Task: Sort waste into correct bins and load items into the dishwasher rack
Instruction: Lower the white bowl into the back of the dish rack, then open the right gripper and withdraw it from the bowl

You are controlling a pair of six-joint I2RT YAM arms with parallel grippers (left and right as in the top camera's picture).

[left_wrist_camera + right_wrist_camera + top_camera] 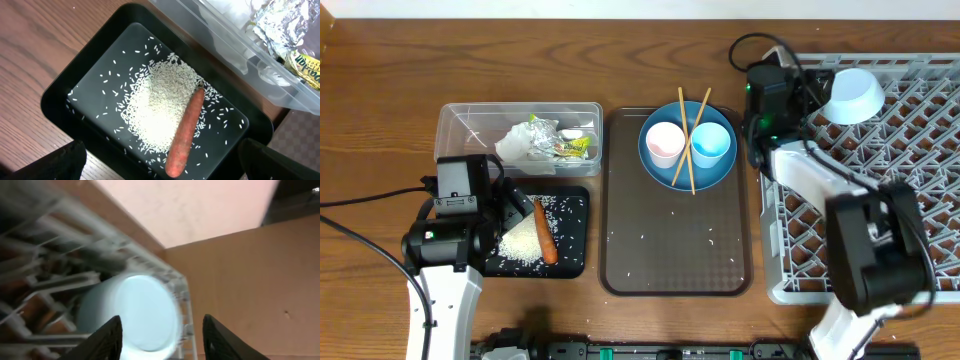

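The carrot [545, 235] and a heap of rice [523, 240] lie in the black tray [575, 200]. My left gripper [518, 205] hovers over it, open and empty. In the left wrist view the carrot [186, 130] lies on the rice [157, 107] between my open fingers [167, 170]. Crumpled paper with the yellow-green wrapper [555, 140] sits in the clear box [470, 125]. The white bowl [853, 95] lies in the grey rack [920, 170]. My right gripper [813, 100] is half open beside it; the bowl [135, 315] shows blurred ahead of the fingers [162, 340].
The brown serving tray [670, 250] holds the blue plate [655, 165] with the pinkish cup [666, 142], the light blue cup [711, 144] and two chopsticks [686, 145]. A few rice grains [710, 232] lie loose on that tray. The right arm's base stands at the rack's front.
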